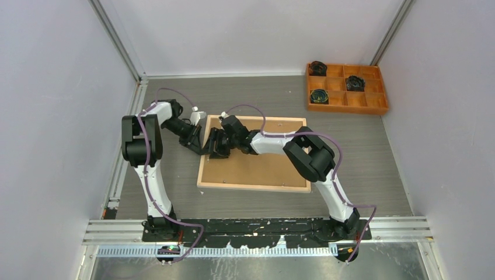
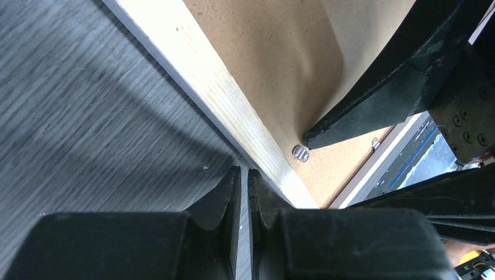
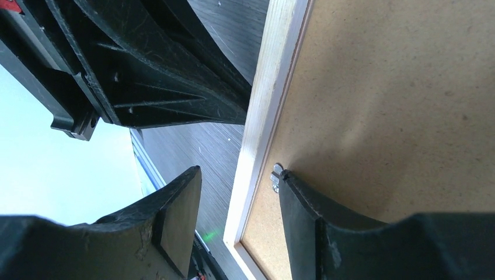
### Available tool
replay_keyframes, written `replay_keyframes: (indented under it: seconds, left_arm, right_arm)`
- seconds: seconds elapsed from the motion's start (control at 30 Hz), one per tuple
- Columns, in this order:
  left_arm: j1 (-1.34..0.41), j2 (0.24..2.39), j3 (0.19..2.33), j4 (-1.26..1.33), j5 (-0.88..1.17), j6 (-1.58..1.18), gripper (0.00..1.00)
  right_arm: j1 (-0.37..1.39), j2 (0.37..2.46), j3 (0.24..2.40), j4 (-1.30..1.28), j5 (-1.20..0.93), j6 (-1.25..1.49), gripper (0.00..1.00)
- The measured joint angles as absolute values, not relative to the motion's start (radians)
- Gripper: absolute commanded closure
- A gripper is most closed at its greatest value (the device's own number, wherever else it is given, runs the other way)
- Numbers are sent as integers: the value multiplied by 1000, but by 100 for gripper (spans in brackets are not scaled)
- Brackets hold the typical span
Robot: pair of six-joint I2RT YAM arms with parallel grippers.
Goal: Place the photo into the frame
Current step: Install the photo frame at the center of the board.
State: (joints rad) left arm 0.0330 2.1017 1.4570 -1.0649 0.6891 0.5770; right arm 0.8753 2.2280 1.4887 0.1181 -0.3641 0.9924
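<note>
- A grey wood-grain surface sits between plain white walls, with both arm bases at its near edge.
- The left arm reaches inward toward the middle of the surface.
- The left end effector is clenched on nothing, with only a thin slit between its fingers. Its tips sit low over the surface, just outside the frame's left rail.
- The frame lies flat in the middle of the surface, its light wood back facing up.
- A brown backing board fills the opening inside the rails.
- A small metal tab sits on the board's edge, right against the left rail.
- The right end effector is spread wide and straddles that rail. One finger is out over the bare surface, and the other finger's tip is on the board, touching the tab.
- The right arm crosses above the board from the right.
- An orange compartment tray stands in the far right corner, well apart from the frame. Dark coiled items lie in three of its compartments.
</note>
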Motion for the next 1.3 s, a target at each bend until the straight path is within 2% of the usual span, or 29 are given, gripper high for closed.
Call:
replay_keyframes:
  seconds: [1.3]
  left_arm:
    - [33, 2104, 1457, -1050, 682, 560, 92]
  right_arm:
    - [879, 2280, 1529, 153, -424, 1028, 50]
